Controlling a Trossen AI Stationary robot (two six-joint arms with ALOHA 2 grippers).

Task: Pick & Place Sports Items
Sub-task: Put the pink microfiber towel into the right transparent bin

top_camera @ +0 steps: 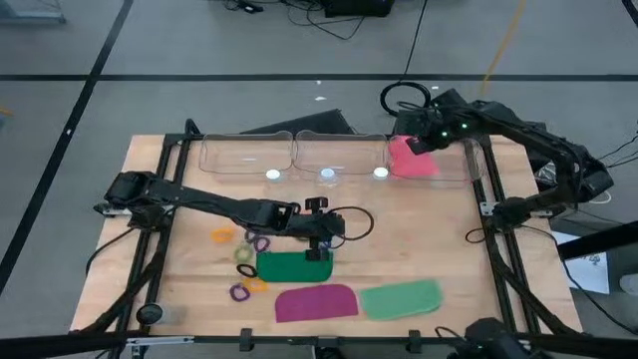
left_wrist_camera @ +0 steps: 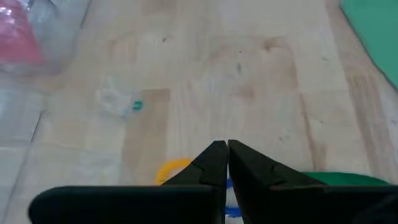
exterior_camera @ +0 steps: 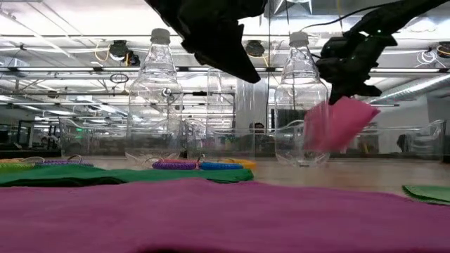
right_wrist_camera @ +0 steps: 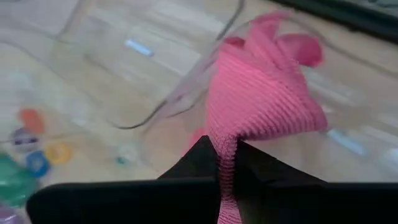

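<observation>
High view first: right gripper [top_camera: 417,143] out at the far right of the table, pinching the pink piece [top_camera: 412,161] so that it hangs over the rightmost of three clear bins [top_camera: 344,157] ranged along the far edge, probably on the way to being dropped in; left gripper [top_camera: 319,242] low over the far edge of the dark green piece [top_camera: 292,266] at mid-table, fingers pressed together on nothing, perhaps lining up for the small rings [top_camera: 246,261] strewn just beside it. Nearer the front edge, purple piece [top_camera: 316,303] and light green piece [top_camera: 401,299] lying flat side by side, apart from the bins and as yet unsorted. Low view next: purple piece [exterior_camera: 225,214] filling the foreground with a soft, matte, felt-like nap; dark green one [exterior_camera: 91,175] behind it, thin and limp against the wood; coloured rings [exterior_camera: 197,166] like ribbed elastic loops resting on the table; clear plastic bottles [exterior_camera: 158,98] upright farther back; pink piece [exterior_camera: 339,124] dangling creased from the right gripper [exterior_camera: 344,88]. Left wrist view: two dark tapered fingers [left_wrist_camera: 208,165] meeting at the tips, nothing between them, above pale wood planks, with an orange ring [left_wrist_camera: 174,168] just beyond. Right wrist view: fingers [right_wrist_camera: 202,158] clamped on a bunched fold of the pink piece [right_wrist_camera: 264,102], visibly knitted in fine ribs and floppy, drooping above the thin glossy rim of a clear bin [right_wrist_camera: 143,118].
</observation>
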